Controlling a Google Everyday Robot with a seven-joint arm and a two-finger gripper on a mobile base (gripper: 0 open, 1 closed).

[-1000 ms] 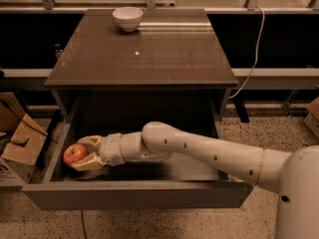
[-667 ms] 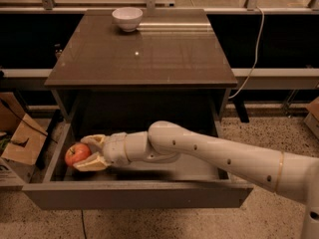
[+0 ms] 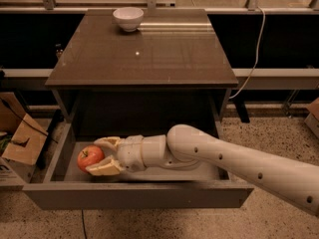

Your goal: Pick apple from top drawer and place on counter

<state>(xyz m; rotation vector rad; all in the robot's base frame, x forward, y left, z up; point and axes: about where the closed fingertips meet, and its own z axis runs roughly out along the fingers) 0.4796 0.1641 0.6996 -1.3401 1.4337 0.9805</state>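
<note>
The top drawer stands pulled out under the counter. The red apple with yellowish patches is at the drawer's left end, near the left wall. Reaching in from the right, my gripper is shut on the apple, one cream finger behind it and one in front. My white arm crosses the drawer and hides much of its grey bottom.
A white bowl sits at the back of the counter. Cardboard boxes stand on the floor to the left of the drawer. A white cable hangs down on the right. The drawer's walls enclose the gripper.
The apple and my gripper have shifted a little to the right together, away from the drawer's left wall. The fingers still hold the apple.
</note>
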